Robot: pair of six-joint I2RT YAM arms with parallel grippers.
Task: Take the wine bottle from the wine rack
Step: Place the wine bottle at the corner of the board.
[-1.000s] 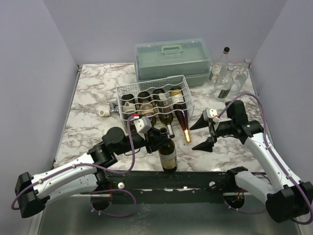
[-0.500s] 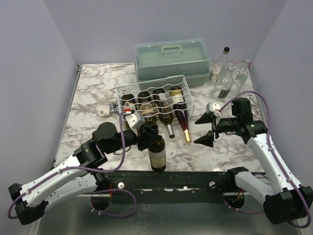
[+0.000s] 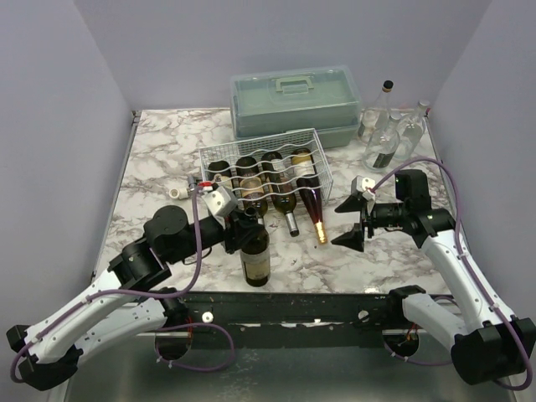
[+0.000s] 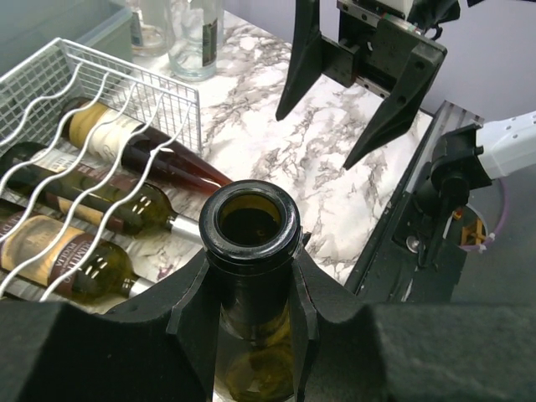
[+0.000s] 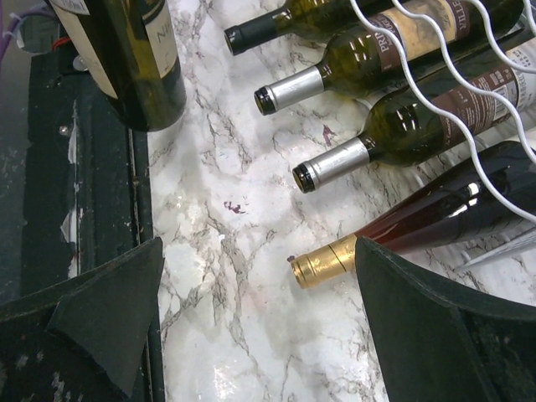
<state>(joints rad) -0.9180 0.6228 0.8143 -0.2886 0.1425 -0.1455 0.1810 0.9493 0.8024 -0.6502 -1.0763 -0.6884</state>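
A dark green wine bottle (image 3: 255, 260) with a pale label stands upright by the table's front edge, clear of the rack. My left gripper (image 3: 248, 224) is shut on its neck, just under the open mouth (image 4: 249, 224), with a black finger (image 4: 194, 306) on either side. The white wire wine rack (image 3: 264, 163) sits mid-table with several bottles lying in its grooves, necks pointing toward me. My right gripper (image 3: 353, 219) stands open to the right of the rack, above bare marble, and a gold-capped bottle neck (image 5: 322, 261) lies near its right finger.
A grey-green plastic case (image 3: 293, 105) with a handle stands behind the rack. Clear glass bottles (image 3: 385, 134) cluster at the back right. A small white object (image 3: 176, 193) lies left of the rack. The black rail (image 3: 293, 306) runs along the table's front edge.
My left arm has carried the upright bottle leftward along the front edge. The right gripper drifted slightly back and stayed open.
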